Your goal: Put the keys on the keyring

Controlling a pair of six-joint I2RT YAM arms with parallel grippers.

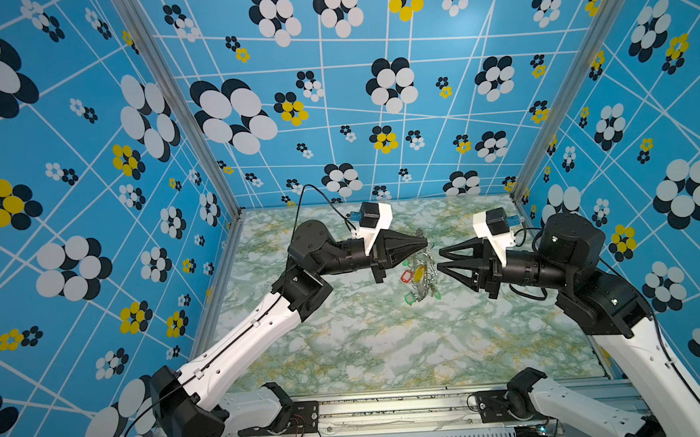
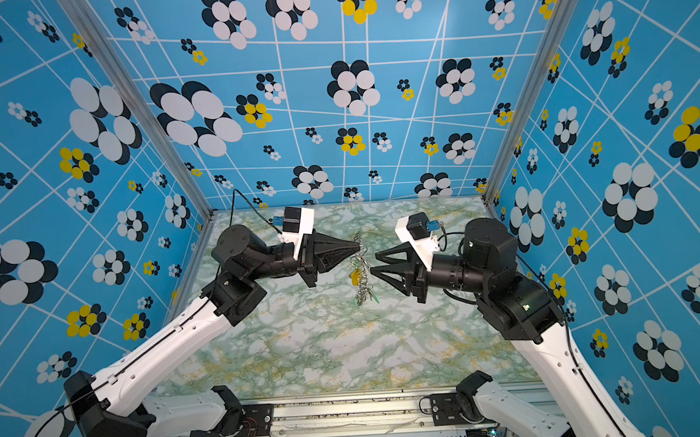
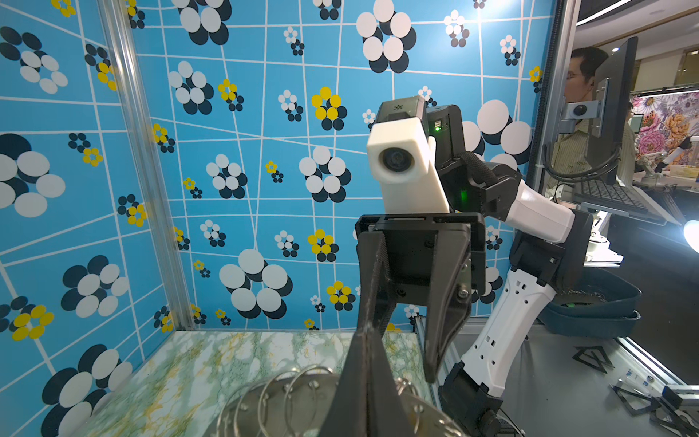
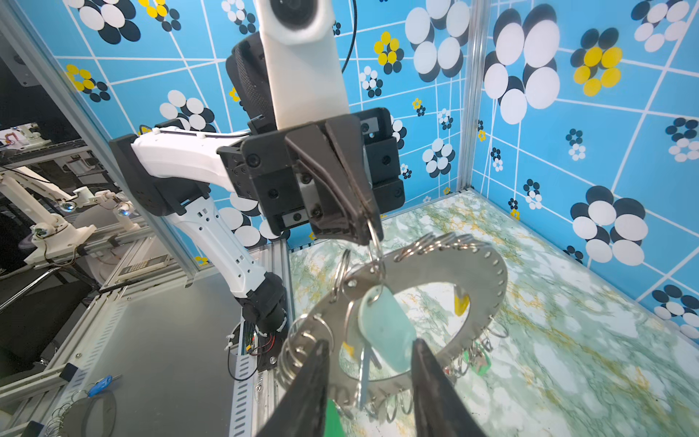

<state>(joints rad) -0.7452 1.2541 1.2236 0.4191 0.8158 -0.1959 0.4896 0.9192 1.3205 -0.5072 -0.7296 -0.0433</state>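
Fingers of our left gripper [image 1: 424, 241] clamp one wire loop [image 4: 374, 234] so the keyring [image 4: 488, 272] hangs steady — our right gripper [image 1: 439, 262] stands parted just short of the mint-tagged key [image 4: 387, 333], seemingly hooked on.

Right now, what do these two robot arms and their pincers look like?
The left arm and right arm have white shells and black joints. The left gripper and right gripper are black, each with two tapering triangular fingers. A white camera block tops each wrist, trailing a black cable.
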